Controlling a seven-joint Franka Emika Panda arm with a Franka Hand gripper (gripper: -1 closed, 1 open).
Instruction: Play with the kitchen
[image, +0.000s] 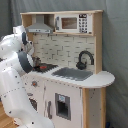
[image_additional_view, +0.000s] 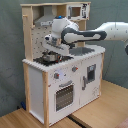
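The kitchen (image: 67, 95) (image_additional_view: 40, 75) is a toy unit of pale wood and white panels, seen in both exterior views. It has a grey hood (image: 39, 26), a black faucet (image: 85, 59), a sink (image: 72, 74) and an oven door (image_additional_view: 64, 95). A small metal pot (image_additional_view: 48, 58) sits on the hob (image: 46, 67). My gripper (image_additional_view: 50, 48) (image: 36, 62) hangs just above the pot, under the hood. The white arm hides part of the hob in the first exterior view.
A toy microwave (image: 70, 23) sits on the top shelf. The tiled back wall (image: 62, 47) stands close behind the gripper. A grey curtain (image: 116, 50) hangs behind the kitchen, which stands on a wooden surface (image_additional_view: 100, 107).
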